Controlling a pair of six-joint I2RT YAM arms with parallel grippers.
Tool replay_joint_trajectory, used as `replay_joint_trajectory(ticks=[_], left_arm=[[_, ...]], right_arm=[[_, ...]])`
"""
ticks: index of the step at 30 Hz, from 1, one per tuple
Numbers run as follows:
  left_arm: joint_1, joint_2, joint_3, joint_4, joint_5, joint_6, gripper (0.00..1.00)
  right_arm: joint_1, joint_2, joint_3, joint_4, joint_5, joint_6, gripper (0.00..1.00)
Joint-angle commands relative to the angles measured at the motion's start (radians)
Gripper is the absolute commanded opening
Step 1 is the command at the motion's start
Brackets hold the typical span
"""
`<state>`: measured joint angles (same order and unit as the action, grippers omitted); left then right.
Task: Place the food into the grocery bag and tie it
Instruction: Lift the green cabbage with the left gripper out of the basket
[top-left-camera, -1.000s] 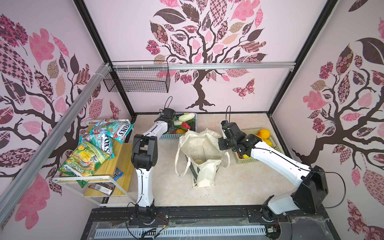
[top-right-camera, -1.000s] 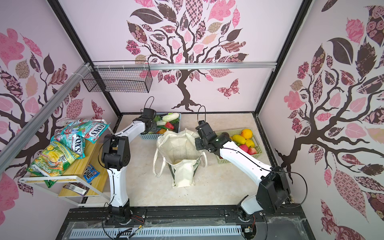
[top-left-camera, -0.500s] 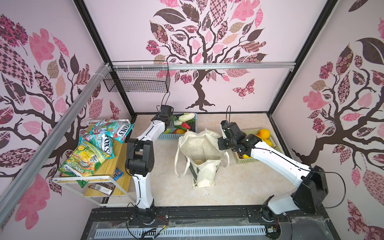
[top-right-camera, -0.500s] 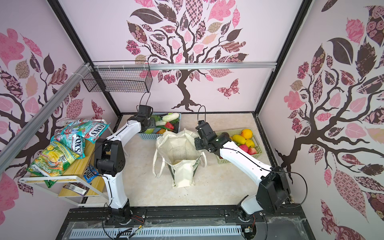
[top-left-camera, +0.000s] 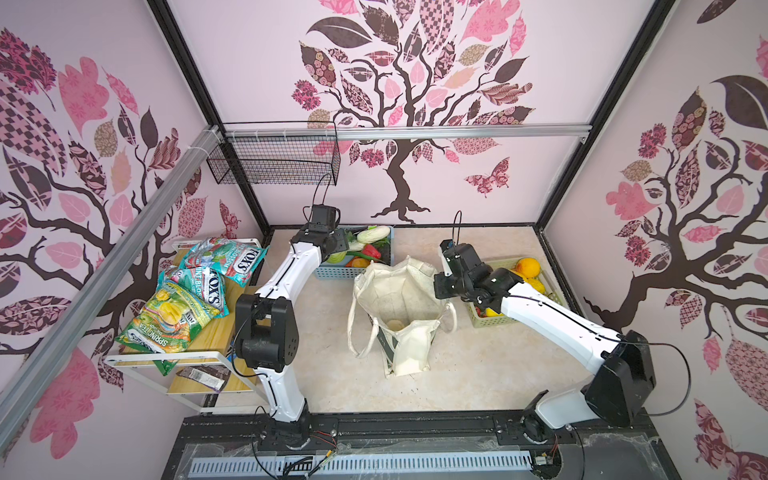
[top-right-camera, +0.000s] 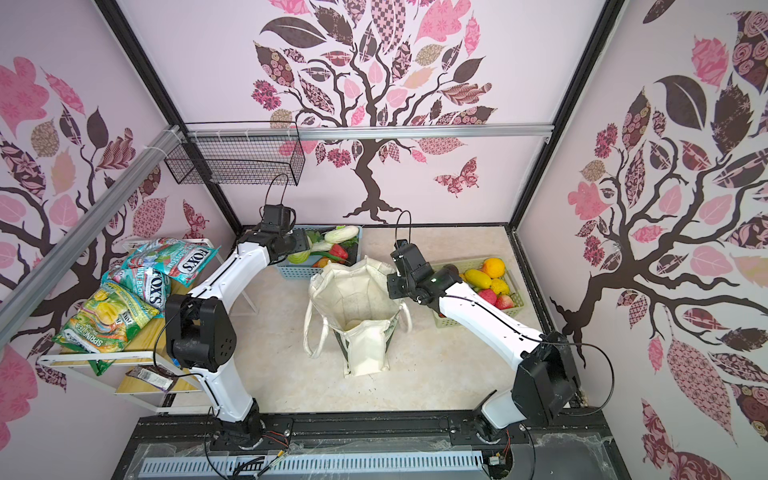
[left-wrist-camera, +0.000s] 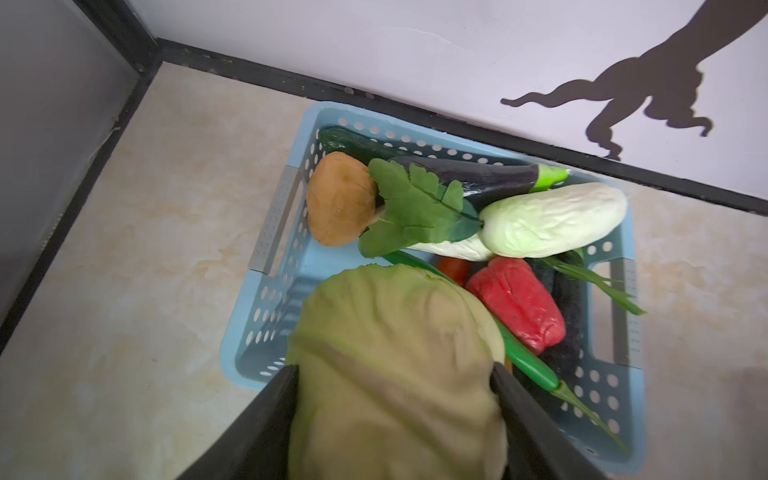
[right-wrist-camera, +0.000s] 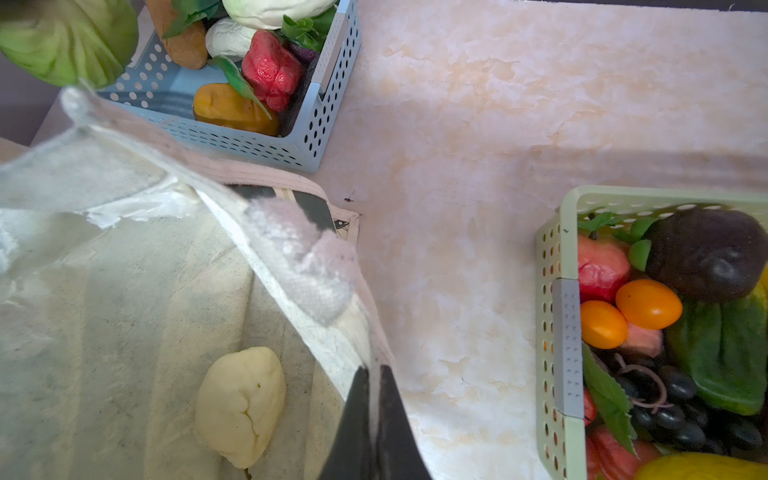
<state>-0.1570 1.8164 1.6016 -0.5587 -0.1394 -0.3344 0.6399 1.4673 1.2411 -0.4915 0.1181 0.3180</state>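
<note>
My left gripper (left-wrist-camera: 394, 368) is shut on a round green cabbage (left-wrist-camera: 395, 332), one piece of the food, and holds it over the near corner of the blue basket (left-wrist-camera: 282, 257). In both top views the cabbage (top-left-camera: 336, 258) (top-right-camera: 300, 257) shows under that gripper. The grocery bag (top-left-camera: 399, 295) (top-right-camera: 353, 291) stands open in the middle, cream inside. My right gripper (right-wrist-camera: 374, 368) is shut on the bag's rim (right-wrist-camera: 316, 274), at its right side (top-left-camera: 440, 286). One pale yellow food piece (right-wrist-camera: 241, 405) lies at the bag's bottom.
The blue basket (top-left-camera: 332, 272) behind the bag holds several vegetables. A pale green basket (right-wrist-camera: 548, 249) with fruit (top-left-camera: 486, 322) stands right of the bag. A wooden shelf with snack packets (top-left-camera: 199, 286) is at the left. A wire basket (top-left-camera: 274, 160) hangs on the back wall.
The left arm's elbow has swung left and its gripper has risen over the blue basket, the cabbage in its jaws. The right arm and the bag have stayed put.
</note>
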Motion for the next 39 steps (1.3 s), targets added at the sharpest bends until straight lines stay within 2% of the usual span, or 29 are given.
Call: replay_joint_trajectory(ticks=[1, 10, 27, 39], left_arm=[[-0.001, -0.068, -0.036, 0.020, 0.078, -0.041, 0.69], [-0.002, -0.160, -0.068, 0.041, 0.273, -0.098, 0.69], [-0.014, -0.297, -0.156, 0.137, 0.559, -0.229, 0.70], [-0.093, -0.351, -0.165, 0.168, 0.591, -0.261, 0.70]], right_arm=[[0.003, 0.030, -0.014, -0.009, -0.017, 0.013, 0.00], [0.003, 0.027, -0.020, -0.005, -0.016, 0.022, 0.00], [0.002, 0.018, -0.040, 0.008, -0.033, 0.043, 0.00], [0.003, 0.035, -0.027, 0.014, -0.043, 0.050, 0.00]])
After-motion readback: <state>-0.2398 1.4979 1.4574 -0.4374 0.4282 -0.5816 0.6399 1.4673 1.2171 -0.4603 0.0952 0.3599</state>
